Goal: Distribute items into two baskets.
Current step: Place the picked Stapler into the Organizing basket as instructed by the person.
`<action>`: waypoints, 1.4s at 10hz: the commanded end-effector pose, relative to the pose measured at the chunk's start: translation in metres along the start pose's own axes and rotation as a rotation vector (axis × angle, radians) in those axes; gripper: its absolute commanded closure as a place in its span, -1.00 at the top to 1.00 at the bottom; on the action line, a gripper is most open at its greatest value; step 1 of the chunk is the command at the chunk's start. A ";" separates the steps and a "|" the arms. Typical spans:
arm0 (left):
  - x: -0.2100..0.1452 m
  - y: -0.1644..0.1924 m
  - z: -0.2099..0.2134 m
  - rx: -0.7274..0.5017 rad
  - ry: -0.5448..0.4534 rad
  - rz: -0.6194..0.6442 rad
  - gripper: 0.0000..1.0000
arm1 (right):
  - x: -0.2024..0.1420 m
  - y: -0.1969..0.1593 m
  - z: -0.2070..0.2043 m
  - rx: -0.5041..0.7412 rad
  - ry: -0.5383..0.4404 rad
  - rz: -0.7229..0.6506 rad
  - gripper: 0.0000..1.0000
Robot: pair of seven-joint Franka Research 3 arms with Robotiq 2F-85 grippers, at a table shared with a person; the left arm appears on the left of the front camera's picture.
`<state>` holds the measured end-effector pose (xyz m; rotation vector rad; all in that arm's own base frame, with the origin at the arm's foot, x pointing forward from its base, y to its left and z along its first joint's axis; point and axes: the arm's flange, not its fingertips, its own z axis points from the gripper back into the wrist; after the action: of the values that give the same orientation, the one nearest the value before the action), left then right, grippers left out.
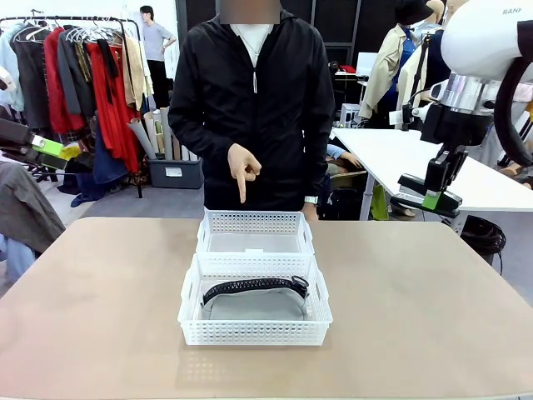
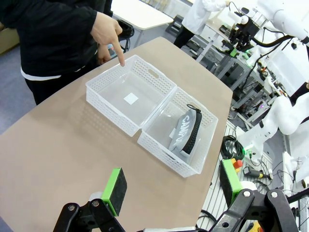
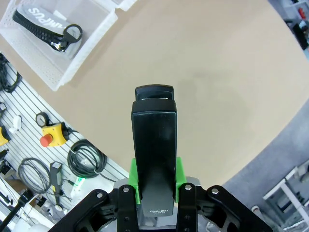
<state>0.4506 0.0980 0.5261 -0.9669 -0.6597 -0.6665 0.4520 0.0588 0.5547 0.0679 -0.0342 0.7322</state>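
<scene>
Two white lattice baskets stand end to end mid-table. The near basket point(image 1: 254, 333) point(image 2: 159, 147) holds the grey bag point(image 1: 254, 304) point(image 2: 183, 133) point(image 3: 46, 21) with its black strap. The far basket point(image 1: 254, 222) point(image 2: 113, 101) has nothing in it. My right gripper point(image 1: 431, 198) point(image 3: 154, 181) hangs high over the table's right side, shut on the black stapler point(image 1: 412, 183) point(image 3: 153, 130). At the left edge, off the table, my left gripper point(image 1: 46, 148) point(image 2: 173, 186) is open with nothing between its fingers. The person's hand point(image 1: 243, 171) point(image 2: 107, 31) points down at the far basket.
Bare tabletop point(image 1: 416, 292) lies on both sides of the baskets. A clothes rack point(image 1: 83, 83) stands at the back left and a white table point(image 1: 400, 158) at the back right. In the right wrist view, cables and a red emergency button point(image 3: 48, 137) lie beyond the table edge.
</scene>
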 end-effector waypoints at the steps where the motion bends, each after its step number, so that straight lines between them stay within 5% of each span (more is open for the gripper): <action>1: 0.000 -0.001 0.001 0.004 -0.002 -0.003 1.00 | 0.000 0.002 0.002 0.001 -0.006 -0.010 -1.00; 7: 0.000 -0.001 0.001 0.004 -0.002 -0.003 1.00 | 0.000 0.000 0.000 0.000 0.000 0.000 -1.00; 14: 0.000 -0.001 0.001 0.004 -0.002 -0.003 1.00 | 0.059 0.002 -0.007 -0.021 -0.013 0.107 -1.00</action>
<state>0.4505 0.0980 0.5262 -0.9668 -0.6599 -0.6666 0.4874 0.0985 0.5451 0.0619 -0.0375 0.8030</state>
